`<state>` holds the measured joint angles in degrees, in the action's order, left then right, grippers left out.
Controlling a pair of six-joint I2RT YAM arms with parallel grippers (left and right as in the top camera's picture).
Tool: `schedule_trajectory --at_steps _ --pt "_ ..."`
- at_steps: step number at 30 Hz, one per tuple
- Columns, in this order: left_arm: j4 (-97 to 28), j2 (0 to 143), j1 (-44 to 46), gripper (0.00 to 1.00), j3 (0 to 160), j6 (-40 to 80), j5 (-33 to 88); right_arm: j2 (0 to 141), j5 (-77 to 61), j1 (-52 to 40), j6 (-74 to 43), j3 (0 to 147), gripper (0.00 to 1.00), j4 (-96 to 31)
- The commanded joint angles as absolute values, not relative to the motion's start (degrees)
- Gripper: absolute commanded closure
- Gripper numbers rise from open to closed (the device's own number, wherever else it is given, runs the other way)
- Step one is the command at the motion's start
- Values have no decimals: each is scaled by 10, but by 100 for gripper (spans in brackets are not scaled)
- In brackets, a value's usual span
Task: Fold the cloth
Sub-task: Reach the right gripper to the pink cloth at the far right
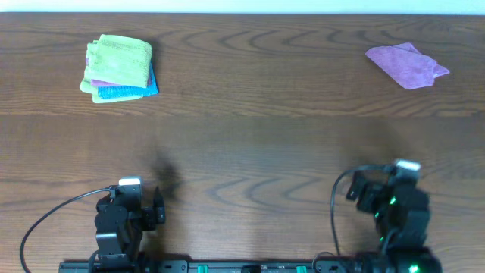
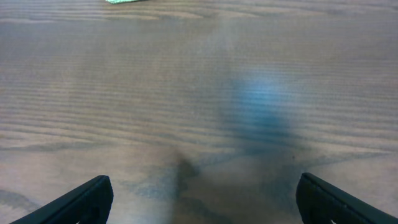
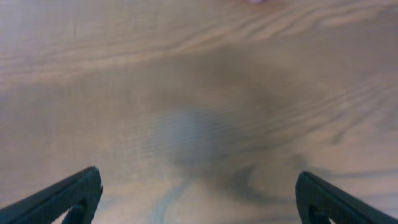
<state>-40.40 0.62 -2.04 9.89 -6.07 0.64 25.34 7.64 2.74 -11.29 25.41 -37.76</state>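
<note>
1. The cloth (image 1: 406, 65) lies in the upper right of the overhead frame, on the wooden table (image 1: 250, 144). It is rumpled, not folded.
2. Its long axis runs left to right, dipping slightly toward the right. A narrow corner points at the right edge of the frame.
3. Left gripper (image 2: 202, 199): jaws spread wide, both fingertips at the lower corners of its wrist view, only bare wood between them.
4. Right gripper (image 3: 199, 196): likewise wide, with bare wood between the tips.
5. The left arm (image 1: 121, 224) sits tucked at the bottom edge and the right arm is moving, reaching out from it, both well apart from the cloth.
6. A stack of folded cloths (image 1: 120, 68) lies upper left.
</note>
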Motion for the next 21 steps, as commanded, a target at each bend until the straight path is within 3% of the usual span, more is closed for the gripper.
schedule_trajectory --at_steps 1,12,21 --pt "-419 2 -22 5 91 -67 -2 352 70 56 -148 363 1 -395" --pt "-419 2 -22 5 91 -67 -2 704 68 93 -145 729 1 -523" --pt "-419 2 -22 5 91 -67 -2 908 36 156 -141 938 1 -564"
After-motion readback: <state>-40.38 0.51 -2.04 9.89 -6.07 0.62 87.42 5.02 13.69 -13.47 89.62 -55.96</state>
